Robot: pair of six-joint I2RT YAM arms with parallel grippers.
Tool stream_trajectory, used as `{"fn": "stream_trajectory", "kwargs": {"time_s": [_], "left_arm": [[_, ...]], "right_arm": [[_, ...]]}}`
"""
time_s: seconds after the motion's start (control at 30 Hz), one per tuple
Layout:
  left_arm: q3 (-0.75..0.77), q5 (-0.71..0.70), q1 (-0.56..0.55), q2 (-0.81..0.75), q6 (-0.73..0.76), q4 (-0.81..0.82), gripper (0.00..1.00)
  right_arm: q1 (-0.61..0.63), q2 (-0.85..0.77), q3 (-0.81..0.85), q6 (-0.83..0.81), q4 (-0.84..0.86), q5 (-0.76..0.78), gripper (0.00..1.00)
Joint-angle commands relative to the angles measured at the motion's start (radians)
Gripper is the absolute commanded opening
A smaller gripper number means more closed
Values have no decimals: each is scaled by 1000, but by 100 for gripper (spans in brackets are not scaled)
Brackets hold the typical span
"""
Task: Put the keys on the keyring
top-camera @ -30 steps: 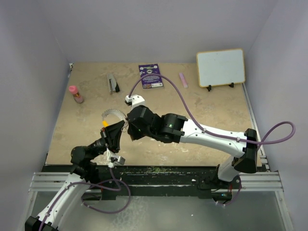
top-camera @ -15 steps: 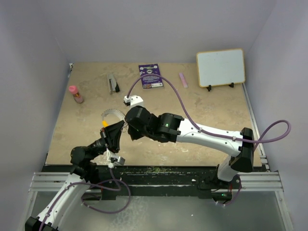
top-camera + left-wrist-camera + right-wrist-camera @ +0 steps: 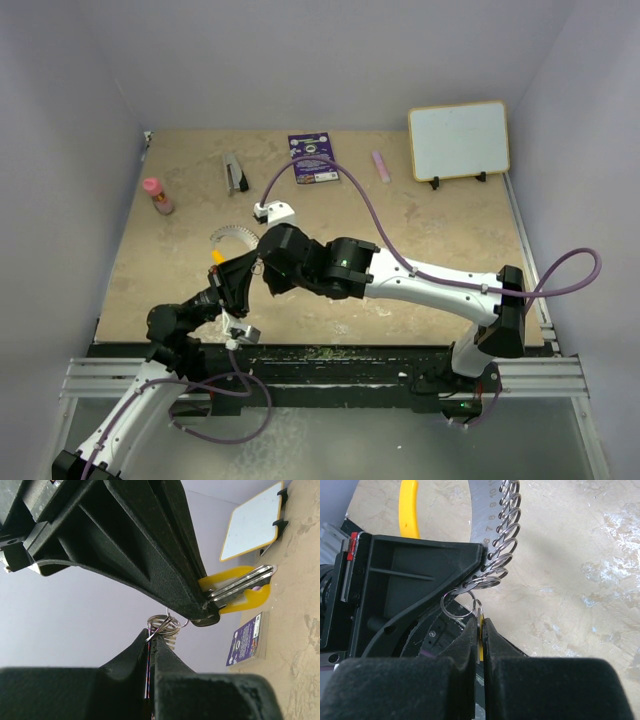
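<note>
Silvery coils first: the keyring (image 3: 502,540) curls along a grey numbered strip (image 3: 482,510), seen against the tan table (image 3: 420,230); its near end runs straight into the left gripper (image 3: 151,639), whose fingers are pressed together on that last loop; right up against it sits the right gripper (image 3: 479,622), fingers squeezed tight on the keys (image 3: 240,582), which its own wrist camera sees edge-on as a thin metal sliver; from the left wrist the yellow heads and silver blades poke out past its tip; a small split ring (image 3: 457,617) hangs between the two tips, touching the keyring's end loop; whether it is threaded through cannot be told; the tips meet left of the table's centre, towards the near edge; a yellow bar (image 3: 217,257) lies just beside the left gripper; far back sit a whiteboard (image 3: 458,140), a purple card (image 3: 313,158), a grey-and-black tool (image 3: 235,172) and a pink-capped bottle (image 3: 157,196).
</note>
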Motion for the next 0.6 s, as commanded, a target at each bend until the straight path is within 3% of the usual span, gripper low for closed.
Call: {"fn": "stream_trajectory", "kwargs": {"time_s": [0.0,0.57], "left_arm": [[14,-3,4,0,27,18,3],[12,27,4,-3,21,-3,3]], "right_arm": [[12,-19,41,23,-16,35,0],[30,-68,41,25,-51,81,0]]}}
